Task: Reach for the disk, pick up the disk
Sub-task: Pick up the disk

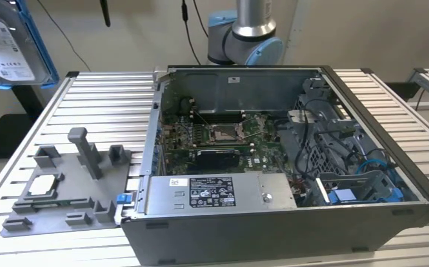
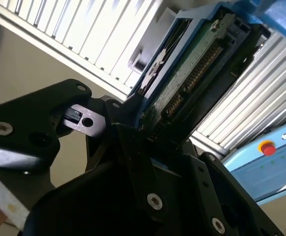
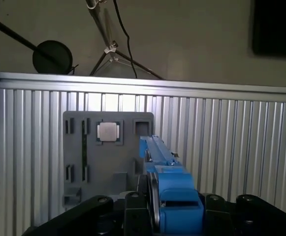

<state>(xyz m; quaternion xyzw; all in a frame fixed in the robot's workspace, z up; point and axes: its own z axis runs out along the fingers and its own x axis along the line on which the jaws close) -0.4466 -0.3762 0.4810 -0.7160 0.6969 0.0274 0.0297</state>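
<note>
The disk (image 1: 10, 44), silver-grey with a white label in a blue bracket, hangs high above the table at the exterior view's far left, clear of the grey fixture below. In the second wrist view my gripper (image 2: 147, 125) is shut on the disk (image 2: 192, 64), its black fingers (image 2: 125, 115) clamping the edge by the green circuit board and connector. The first wrist view looks along the disk (image 3: 157, 152) edge-on, the blue bracket sitting between the black parts of the gripper (image 3: 165, 196).
A grey fixture tray (image 1: 66, 189) with posts and a small silver chip (image 1: 43, 184) lies on the slatted aluminium table (image 1: 103, 105). The open computer case (image 1: 289, 167) takes up the middle and right. The arm's base (image 1: 244, 33) stands behind it.
</note>
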